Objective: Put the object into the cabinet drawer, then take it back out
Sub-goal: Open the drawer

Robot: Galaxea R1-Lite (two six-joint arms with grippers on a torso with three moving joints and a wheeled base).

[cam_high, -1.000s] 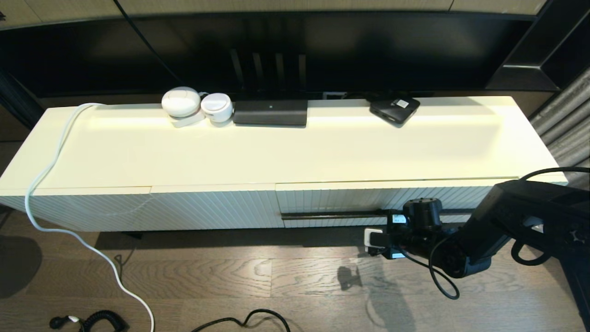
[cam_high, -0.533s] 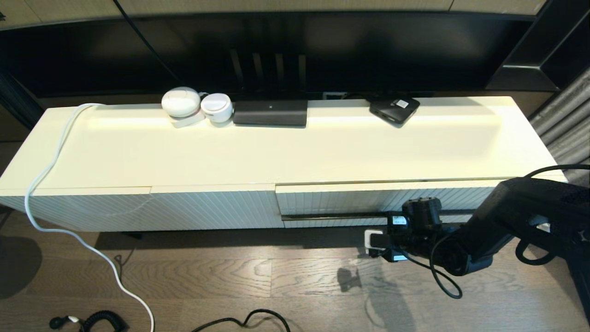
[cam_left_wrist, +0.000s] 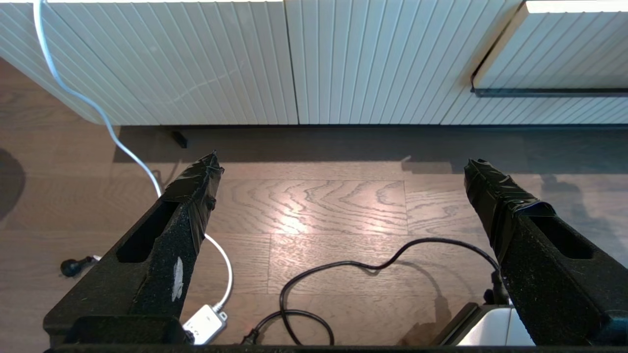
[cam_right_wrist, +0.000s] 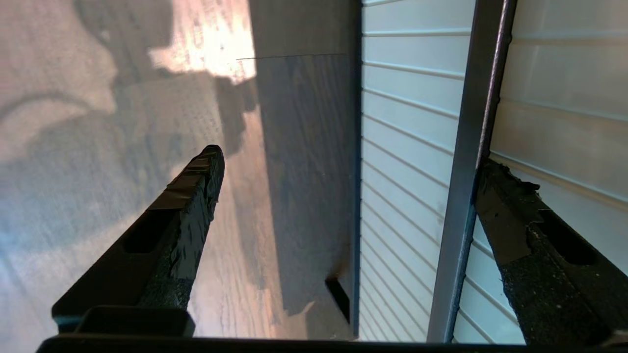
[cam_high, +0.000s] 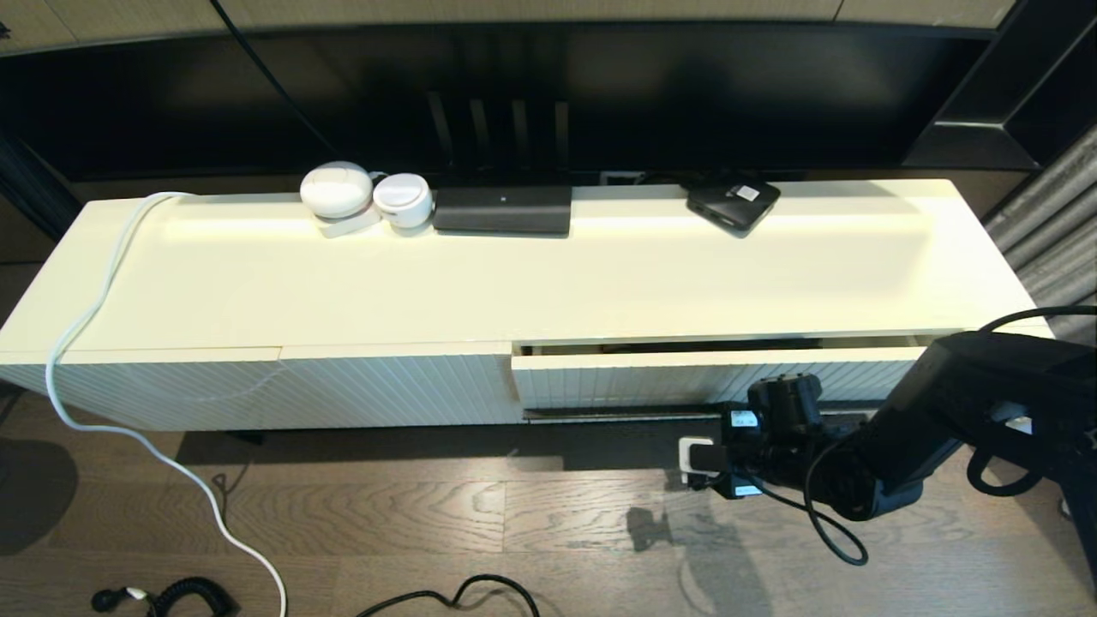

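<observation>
Wood-plank floor (cam_high: 514, 514) runs under a long cream cabinet (cam_high: 514, 283). At its right, the ribbed white cabinet drawer (cam_high: 711, 377) stands slightly ajar. Spread wide, the right claw (cam_right_wrist: 343, 166) has one finger (cam_right_wrist: 510, 220) hooked behind the thin black bar handle (cam_right_wrist: 466, 171). Spread too, the left claw (cam_left_wrist: 338, 166) hangs over the floor.

1. The right arm is reaching in low from the right side of the head view, its forearm lying nearly level.
2. The right claw (cam_high: 704, 457) is spreading its fingers (cam_right_wrist: 189, 206) wide, turned on its side, with one finger sitting behind a thin bar.
3. The left claw (cam_left_wrist: 338, 176) is hanging parked, fingers standing wide apart.
</observation>
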